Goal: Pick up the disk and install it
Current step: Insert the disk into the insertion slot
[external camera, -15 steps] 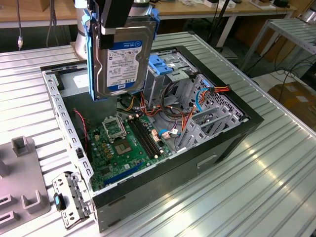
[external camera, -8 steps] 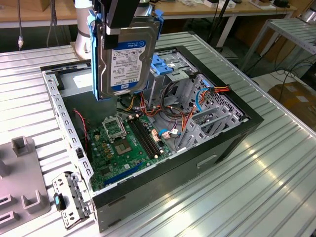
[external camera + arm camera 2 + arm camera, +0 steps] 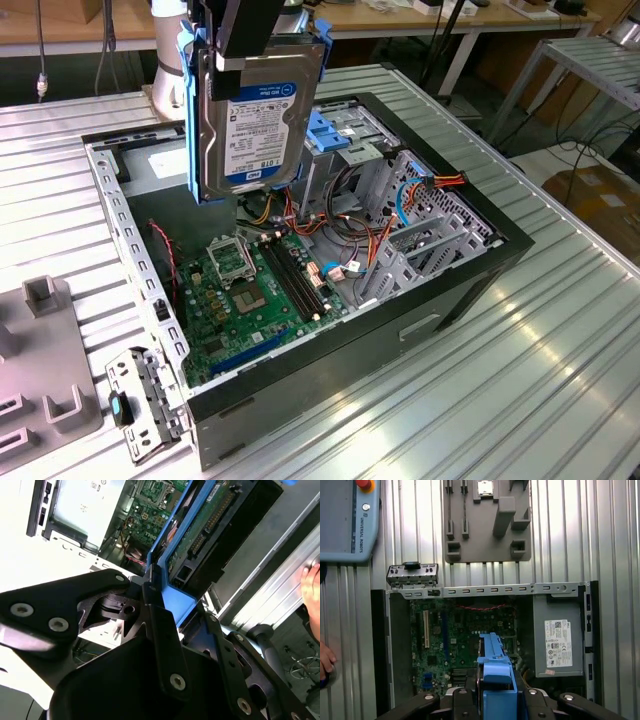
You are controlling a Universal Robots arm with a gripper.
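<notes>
The disk [image 3: 255, 115] hangs upright above the open computer case [image 3: 470, 290], its white label facing the exterior view and a blue carrier frame along its edges. My gripper [image 3: 252, 45] is shut on its upper end. In the second wrist view the disk [image 3: 202, 527] shows its green circuit side between the black fingers [image 3: 160, 630]. In the first wrist view the blue frame [image 3: 495, 672] points down at the motherboard [image 3: 465, 640]. A silver drive cage with a blue handle [image 3: 335, 135] stands just to the exterior view's right of the disk.
The grey power supply box [image 3: 557, 645] fills one corner of the case. Loose cables [image 3: 370, 240] cross beside the cage. A grey fixture plate [image 3: 487, 520], a metal bracket [image 3: 413, 575] and a teach pendant [image 3: 345, 520] lie on the ribbed table. A person's hand [image 3: 325, 662] rests nearby.
</notes>
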